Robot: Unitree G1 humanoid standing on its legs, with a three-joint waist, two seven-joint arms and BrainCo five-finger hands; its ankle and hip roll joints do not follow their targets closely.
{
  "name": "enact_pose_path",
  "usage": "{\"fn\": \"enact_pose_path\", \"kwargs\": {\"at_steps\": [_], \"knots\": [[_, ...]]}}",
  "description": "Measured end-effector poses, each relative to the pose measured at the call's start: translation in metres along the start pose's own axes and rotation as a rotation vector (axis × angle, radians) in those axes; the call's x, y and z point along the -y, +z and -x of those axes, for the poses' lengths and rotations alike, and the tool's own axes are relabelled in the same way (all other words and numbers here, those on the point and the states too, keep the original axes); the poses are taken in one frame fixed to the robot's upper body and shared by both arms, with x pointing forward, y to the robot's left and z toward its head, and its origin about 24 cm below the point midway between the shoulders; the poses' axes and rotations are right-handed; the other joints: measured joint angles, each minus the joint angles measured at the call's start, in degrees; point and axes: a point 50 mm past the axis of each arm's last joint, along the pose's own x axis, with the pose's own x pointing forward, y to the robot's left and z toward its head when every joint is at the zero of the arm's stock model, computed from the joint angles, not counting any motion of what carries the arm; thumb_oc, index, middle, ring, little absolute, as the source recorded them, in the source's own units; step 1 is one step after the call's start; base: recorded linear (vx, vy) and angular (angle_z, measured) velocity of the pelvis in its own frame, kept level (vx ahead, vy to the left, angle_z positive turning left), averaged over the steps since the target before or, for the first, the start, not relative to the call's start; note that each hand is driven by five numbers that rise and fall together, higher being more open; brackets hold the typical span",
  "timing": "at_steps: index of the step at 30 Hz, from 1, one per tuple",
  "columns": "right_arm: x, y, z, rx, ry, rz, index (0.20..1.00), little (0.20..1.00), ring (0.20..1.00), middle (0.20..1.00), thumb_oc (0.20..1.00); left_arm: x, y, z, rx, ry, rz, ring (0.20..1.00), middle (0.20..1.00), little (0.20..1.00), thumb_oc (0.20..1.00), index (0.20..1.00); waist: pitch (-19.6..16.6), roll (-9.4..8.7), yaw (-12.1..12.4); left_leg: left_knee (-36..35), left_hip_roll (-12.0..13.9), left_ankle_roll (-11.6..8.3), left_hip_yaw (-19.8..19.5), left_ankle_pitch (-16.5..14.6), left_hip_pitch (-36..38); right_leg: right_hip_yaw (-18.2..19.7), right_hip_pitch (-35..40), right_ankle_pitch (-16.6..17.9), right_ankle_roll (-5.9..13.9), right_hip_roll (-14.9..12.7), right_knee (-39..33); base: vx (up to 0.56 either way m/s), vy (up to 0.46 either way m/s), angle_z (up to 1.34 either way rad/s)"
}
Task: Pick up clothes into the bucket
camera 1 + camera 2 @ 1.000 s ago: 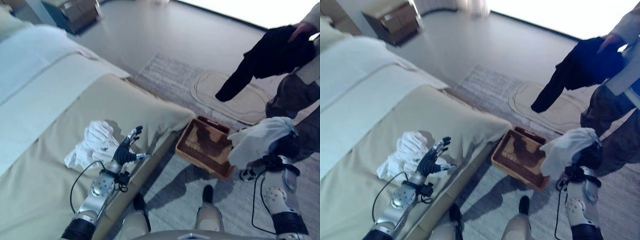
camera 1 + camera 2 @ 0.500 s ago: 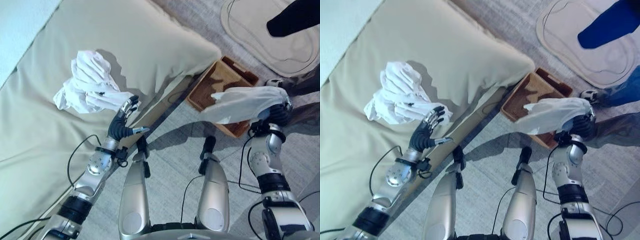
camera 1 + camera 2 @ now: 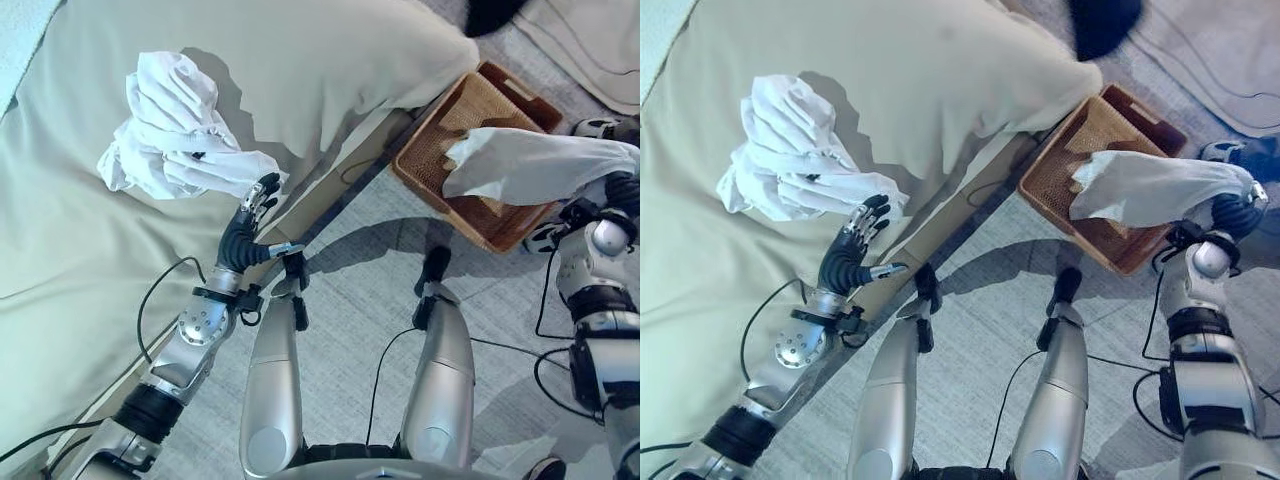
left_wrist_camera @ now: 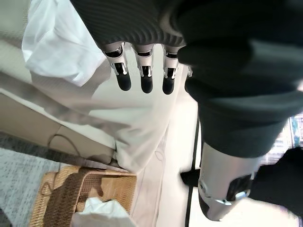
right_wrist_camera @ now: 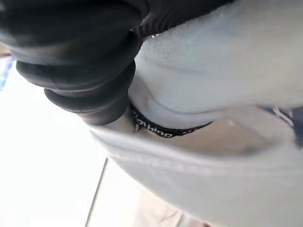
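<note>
Hanging over the wicker basket, a white garment drapes from the right robot hand at about 3 o'clock in the head view — that robot hand's fingers are closed on the cloth. The garment's loose end dangles above the basket's inside; whether the hanging cloth touches the basket cannot be told. The basket stands on the grey floor just beside the corner of the bed, at roughly 1 o'clock.

On the bed's beige cover, at about 10 o'clock, lies a second crumpled white garment. The left robot hand is held up at the bed's edge just below that heap, its fingers straight and spread, thumb out to the side, holding nothing; its fingertips are near the cloth's lower edge, and contact cannot be told.

A dark garment shows at the top edge near 12 o'clock, above the basket. Beyond the basket, toward 2 o'clock, lies a pale rug, and a shoe shows just past the basket's far side.
</note>
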Motion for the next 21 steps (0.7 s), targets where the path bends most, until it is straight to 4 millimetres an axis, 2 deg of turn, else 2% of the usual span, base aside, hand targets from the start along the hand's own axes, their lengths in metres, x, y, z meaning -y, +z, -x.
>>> {"fn": "enact_pose_path", "kwargs": {"at_steps": [5, 13, 14, 15, 16, 17, 21], "knots": [[-0.011, -0.002, -0.001, -0.020, 0.035, 0.095, 0.200, 0.200, 0.200, 0.200, 0.200, 0.006, 0.002, -0.003, 0.010, -0.015, 0.029, 1.000, 1.000, 1.000, 1.000, 1.000, 0.0, 0.11, 1.1, 2.3, -0.2, -0.10, 0.0, -0.1, -3.3, 0.9, -3.7, -0.9, -0.57, -0.6, 2.9, -0.01, -0.001, 0.02], [-0.004, -0.035, 0.010, -0.135, 0.032, 0.249, 0.200, 0.200, 0.200, 0.200, 0.200, 0.006, 0.010, -0.005, 0.047, 0.013, 0.040, 1.000, 1.000, 1.000, 1.000, 1.000, 0.1, 0.21, 1.6, 6.3, -1.1, -0.41, -1.9, -0.7, -8.0, 1.3, -8.5, -3.9, -1.39, -2.2, 9.5, -0.01, -0.007, 0.12], [-0.003, -0.038, 0.009, -0.163, 0.014, 0.261, 0.260, 0.260, 0.260, 0.260, 0.260, 0.006, 0.010, -0.006, 0.050, 0.014, 0.040, 1.000, 1.000, 1.000, 1.000, 1.000, 0.1, 0.22, 1.8, 6.7, -1.3, -0.34, -2.0, -0.7, -8.5, 1.3, -9.1, -4.2, -1.27, -2.5, 10.4, -0.01, 0.002, 0.12], [0.002, -0.042, 0.010, -0.188, -0.006, 0.274, 0.523, 0.523, 0.523, 0.523, 0.523, 0.006, 0.010, -0.006, 0.049, 0.019, 0.043, 1.000, 1.000, 1.000, 1.000, 1.000, 0.1, 0.22, 1.5, 7.1, -1.4, -0.12, -2.2, -0.9, -9.0, 1.4, -9.6, -4.5, -1.42, -2.7, 11.0, 0.00, 0.011, 0.10], [0.004, -0.043, 0.010, -0.196, -0.020, 0.277, 0.906, 0.906, 0.906, 0.906, 0.906, 0.006, 0.010, -0.006, 0.048, 0.025, 0.043, 1.000, 1.000, 1.000, 1.000, 1.000, 0.1, 0.22, 1.5, 7.2, -1.4, -0.13, -2.3, -0.9, -9.1, 1.5, -9.8, -4.6, -1.42, -2.7, 11.1, 0.00, 0.008, 0.05], [0.005, -0.043, 0.009, -0.201, -0.037, 0.272, 1.000, 1.000, 1.000, 1.000, 1.000, 0.005, 0.010, -0.006, 0.048, 0.028, 0.041, 1.000, 1.000, 1.000, 1.000, 1.000, 0.1, 0.23, 1.5, 7.2, -1.5, -0.12, -2.4, -0.9, -9.2, 1.6, -9.9, -4.6, -1.39, -2.7, 11.1, -0.01, 0.004, 0.03], [0.009, -0.041, 0.008, -0.209, -0.092, 0.222, 1.000, 1.000, 1.000, 1.000, 1.000, 0.002, 0.011, -0.005, 0.045, 0.032, 0.025, 1.000, 1.000, 1.000, 1.000, 1.000, 0.1, 0.24, 1.5, 7.0, -1.7, -0.22, -2.6, -1.0, -9.5, 1.9, -10.3, -4.7, -1.20, -2.8, 11.3, 0.00, 0.001, 0.02]]}}
